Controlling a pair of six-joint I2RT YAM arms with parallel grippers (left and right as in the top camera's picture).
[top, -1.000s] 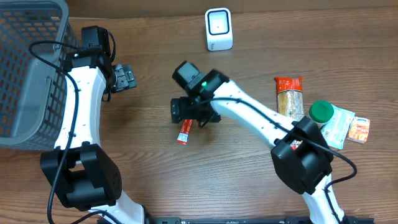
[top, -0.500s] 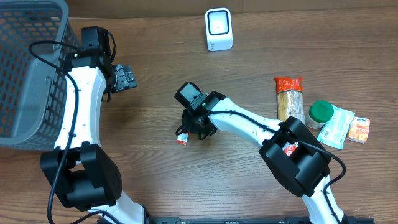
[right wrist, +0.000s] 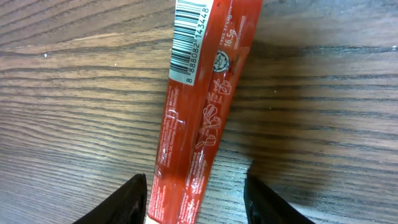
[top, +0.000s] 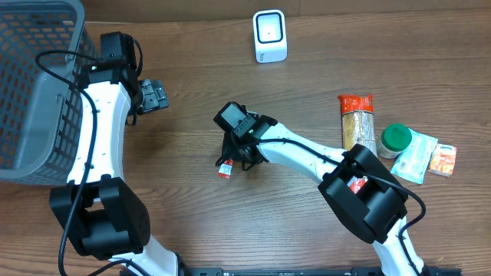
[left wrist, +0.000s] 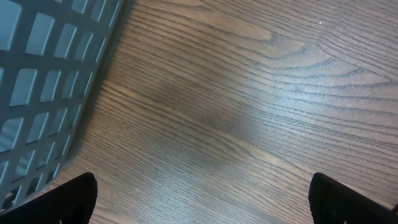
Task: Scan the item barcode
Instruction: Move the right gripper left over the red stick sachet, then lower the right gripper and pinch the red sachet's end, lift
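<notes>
Noted right gripper (top: 232, 157) lower than a second ago, now over red sachet (right wrist: 199, 112) at overhead centre. Fingers (right wrist: 134, 199) narrowed astride it; cannot tell if clamped. Left gripper (top: 151, 96) spread wide, idle. Judged as the pick step. Next: secure hold, lift, turn barcode (right wrist: 189, 37) toward scanner (top: 270, 36) at upper centre.

I log a brown wood-grain table (top: 192, 222) filling every view, evenly lit, with soft shadows.

On the bench (top: 192, 92), the basket (top: 31, 84) sits far left, the scanner (top: 270, 36) back centre, the sachet (top: 225, 169) mid-bench and the grocery cluster (top: 357, 123) right.
</notes>
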